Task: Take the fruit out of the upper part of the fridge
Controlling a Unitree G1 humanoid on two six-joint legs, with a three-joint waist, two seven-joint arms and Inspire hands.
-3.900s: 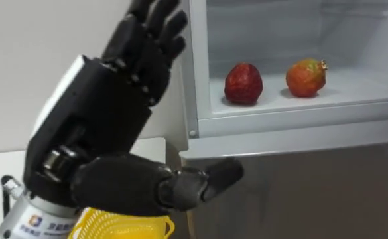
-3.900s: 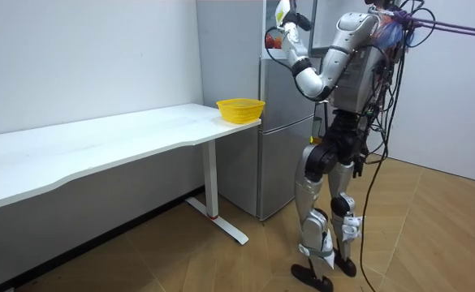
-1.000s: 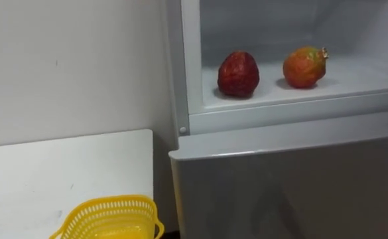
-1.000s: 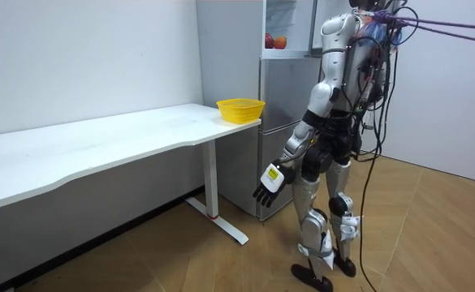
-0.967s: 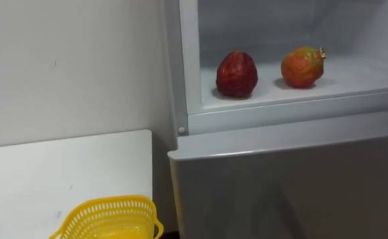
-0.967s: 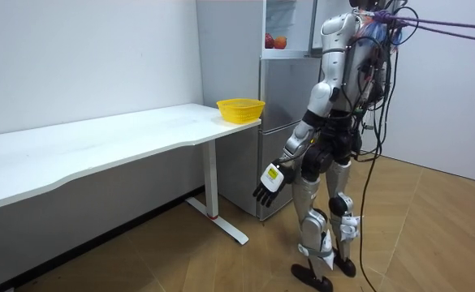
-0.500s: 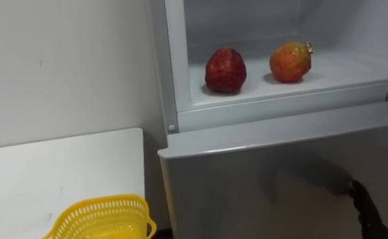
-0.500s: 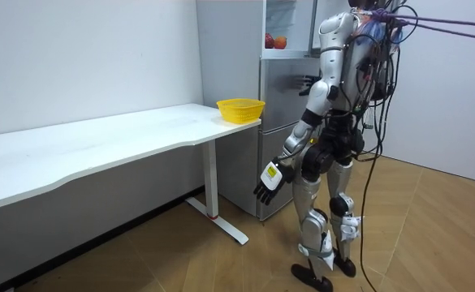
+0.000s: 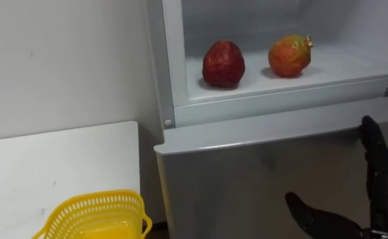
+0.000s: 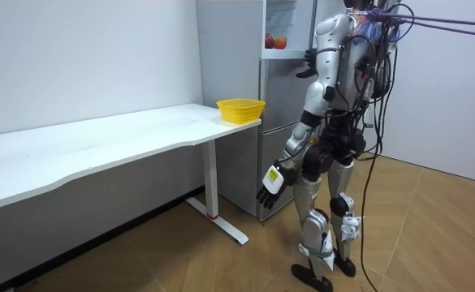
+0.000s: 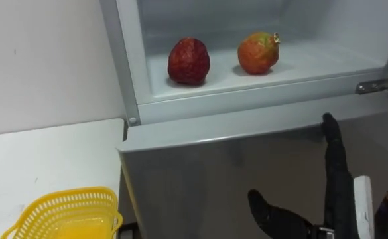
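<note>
Robot: stands facing the fridge, beside the end of the white surface (image 9: 48,166).
Upper fridge compartment: door open, with a white shelf (image 9: 353,66) inside.
Dark red fruit (image 9: 223,64): on the shelf, towards its left side, near the front edge.
Pomegranate (image 9: 289,56): on the same shelf, to the right of the red fruit and apart from it, its crown pointing up and to the right.
Right hand (image 9: 381,182): held up in front of the closed lower fridge door (image 9: 247,179), below the shelf; fingers straight and pointing upward, thumb spread out to the left, holding nothing.
Left hand (image 10: 271,185): hangs by the thigh, fingers relaxed, empty.
Yellow basket (image 9: 114,196): on the surface at the corner next to the fridge.
</note>
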